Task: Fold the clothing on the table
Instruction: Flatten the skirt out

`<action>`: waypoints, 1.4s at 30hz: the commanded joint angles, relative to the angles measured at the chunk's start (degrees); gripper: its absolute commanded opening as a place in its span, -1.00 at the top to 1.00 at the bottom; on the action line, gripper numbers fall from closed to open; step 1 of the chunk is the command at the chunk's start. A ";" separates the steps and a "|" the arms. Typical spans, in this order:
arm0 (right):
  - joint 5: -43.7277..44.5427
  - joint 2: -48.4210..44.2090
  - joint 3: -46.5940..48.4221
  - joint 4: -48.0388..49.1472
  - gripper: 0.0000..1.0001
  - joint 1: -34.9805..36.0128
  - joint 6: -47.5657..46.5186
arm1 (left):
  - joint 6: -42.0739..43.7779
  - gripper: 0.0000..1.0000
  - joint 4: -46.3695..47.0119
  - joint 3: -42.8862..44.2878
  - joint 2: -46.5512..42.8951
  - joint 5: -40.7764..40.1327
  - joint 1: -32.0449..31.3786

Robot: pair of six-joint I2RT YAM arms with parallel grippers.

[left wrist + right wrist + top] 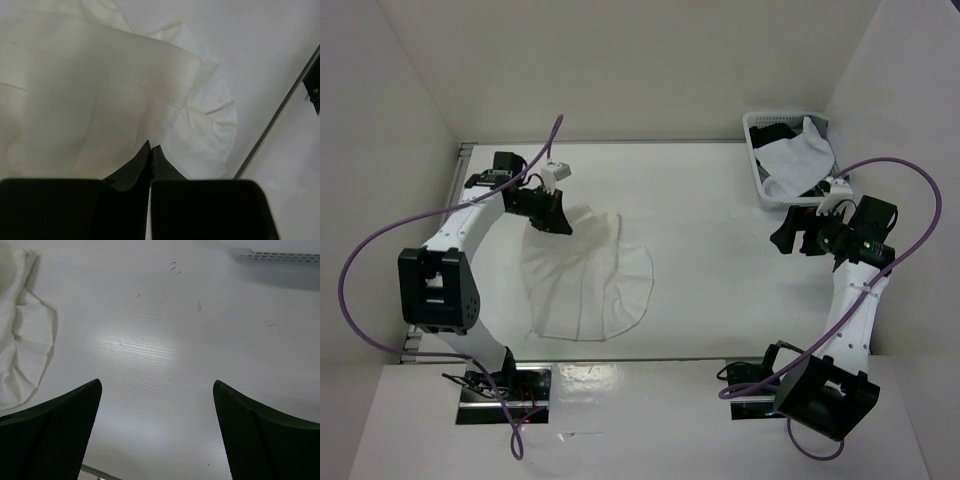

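Observation:
The clothing (590,285), a thin white pleated garment, lies fanned out on the left half of the table (720,280). Its far corner is drawn up to my left gripper (558,215), which is shut on that edge. In the left wrist view the closed gripper (151,149) meets the clothing (100,100), which fills most of the picture and hangs in folds. My right gripper (785,240) stands open above bare table on the right, well away from the fabric. The right wrist view shows that gripper (157,390) with nothing between its fingers and a bit of the clothing (20,340) at far left.
A white slotted basket (760,180) stands at the back right, holding a plain white cloth (795,160) and dark garments (775,133); its rim (280,256) shows in the right wrist view. A metal rail (280,115) edges the table. White walls enclose the space.

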 commanded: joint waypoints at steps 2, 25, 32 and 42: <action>-0.91 0.34 -0.08 1.77 -0.91 0.30 -0.61 | 3.13 1.00 0.92 -3.06 6.49 1.71 0.92; -0.30 -0.19 -0.78 3.01 -0.88 0.30 0.44 | 1.37 1.00 -22.63 71.72 17.31 -4.97 -42.93; -0.30 0.34 -0.78 3.01 -0.88 0.30 0.44 | -0.56 1.00 -13.79 48.83 7.29 1.78 -29.43; -1.44 4.20 0.53 1.87 -0.88 0.30 -0.70 | -0.31 1.00 -1.19 10.66 12.98 -0.48 -11.49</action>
